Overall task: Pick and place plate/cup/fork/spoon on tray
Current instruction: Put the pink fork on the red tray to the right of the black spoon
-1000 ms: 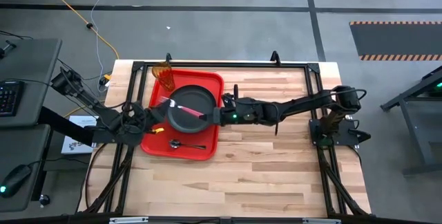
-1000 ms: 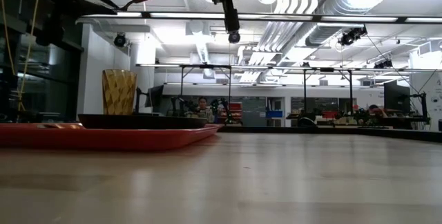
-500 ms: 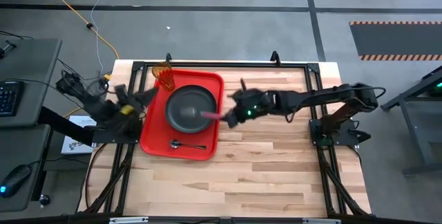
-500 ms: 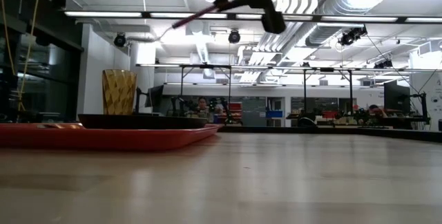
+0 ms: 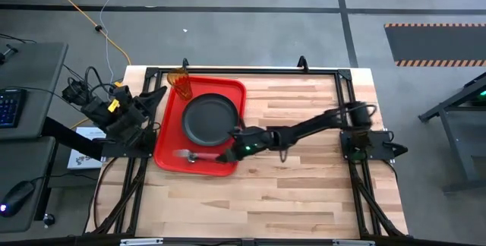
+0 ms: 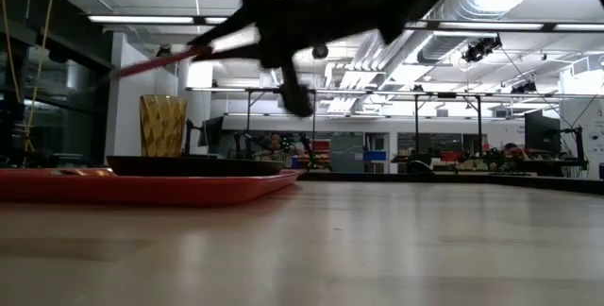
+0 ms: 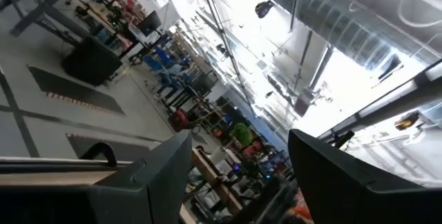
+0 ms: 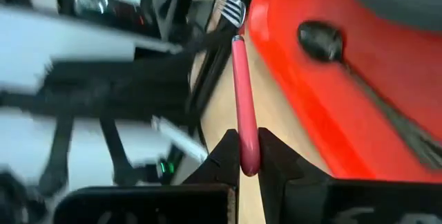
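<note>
Now the right gripper (image 5: 230,153) is clamped on the pink handle of the fork (image 8: 242,106) — tines pointing ahead of it over the tray's (image 5: 168,136) front strip near the spoon (image 8: 324,41) — while the left gripper (image 5: 156,94), fingers spread and empty, waits beside the tray.

Left of frame: red tray (image 6: 142,189) on table (image 6: 377,249), dark plate (image 6: 189,165) on it, amber cup (image 6: 162,126) behind. Upper centre: blurred dark arm, reddish fork (image 6: 160,61) slanting left.
</note>
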Controlling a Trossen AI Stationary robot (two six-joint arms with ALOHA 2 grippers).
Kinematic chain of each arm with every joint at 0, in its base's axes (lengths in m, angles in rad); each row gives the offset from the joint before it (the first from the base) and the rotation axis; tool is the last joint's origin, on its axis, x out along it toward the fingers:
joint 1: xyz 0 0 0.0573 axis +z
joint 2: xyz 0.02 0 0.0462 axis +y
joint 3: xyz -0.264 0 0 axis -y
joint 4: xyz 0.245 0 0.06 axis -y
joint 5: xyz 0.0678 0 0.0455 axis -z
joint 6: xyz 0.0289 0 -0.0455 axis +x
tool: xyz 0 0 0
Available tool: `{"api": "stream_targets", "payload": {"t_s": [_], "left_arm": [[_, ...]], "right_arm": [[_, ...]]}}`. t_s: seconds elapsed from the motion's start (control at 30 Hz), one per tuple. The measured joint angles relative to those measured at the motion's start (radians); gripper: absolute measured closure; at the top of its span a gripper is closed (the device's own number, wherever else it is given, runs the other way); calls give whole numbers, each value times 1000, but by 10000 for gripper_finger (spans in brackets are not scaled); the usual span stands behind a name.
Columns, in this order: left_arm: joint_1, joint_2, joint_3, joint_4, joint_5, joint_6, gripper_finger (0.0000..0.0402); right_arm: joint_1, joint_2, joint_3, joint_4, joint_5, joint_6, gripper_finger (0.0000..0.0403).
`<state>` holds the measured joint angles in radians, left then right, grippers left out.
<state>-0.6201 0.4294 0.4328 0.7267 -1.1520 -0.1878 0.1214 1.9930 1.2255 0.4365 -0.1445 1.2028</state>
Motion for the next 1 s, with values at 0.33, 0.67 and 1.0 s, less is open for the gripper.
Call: {"api": "stream_targets", "payload": {"t_s": [0.33,0.67,1.0], "left_arm": [[0,0,0,6,18,-21,170],[0,0,0,5,24,-20,170],[0,0,-1,5,24,-20,170]], "right_arm": [[-14,206,118,65,43,212,396],[-24,207,121,-22,97,263,396],[-35,205,121,-93,132,286,375]]}}
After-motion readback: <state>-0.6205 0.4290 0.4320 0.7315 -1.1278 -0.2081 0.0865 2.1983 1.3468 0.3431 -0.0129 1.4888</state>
